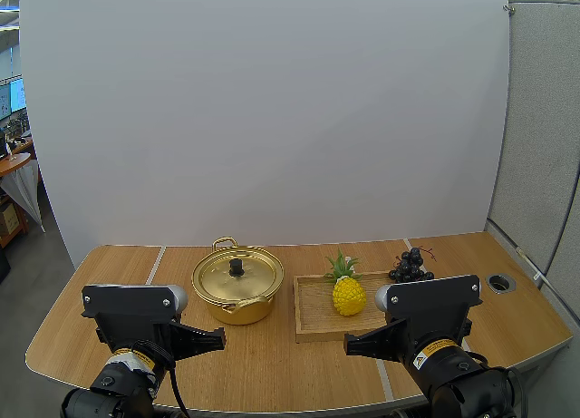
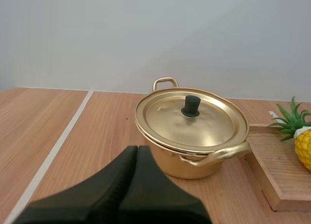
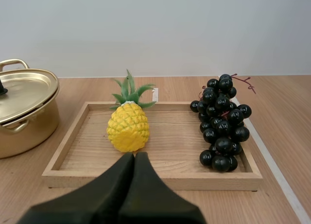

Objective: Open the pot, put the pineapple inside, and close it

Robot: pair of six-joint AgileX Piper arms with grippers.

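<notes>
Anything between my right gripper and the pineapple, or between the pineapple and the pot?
Only the low front rim of the tray lies between the right gripper and the pineapple. The grapes sit off to the side. The lid is on the pot, closing the way in.

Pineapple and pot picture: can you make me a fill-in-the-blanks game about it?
1. The gold pot wears its lid, and the lid's knob is coloured ____.
2. The pineapple sits on a wooden ____.
3. Next to the pineapple lies a dark bunch of ____.
4. The left gripper and the right gripper are both ____.

Missing words: black; tray; grapes; shut.
</notes>
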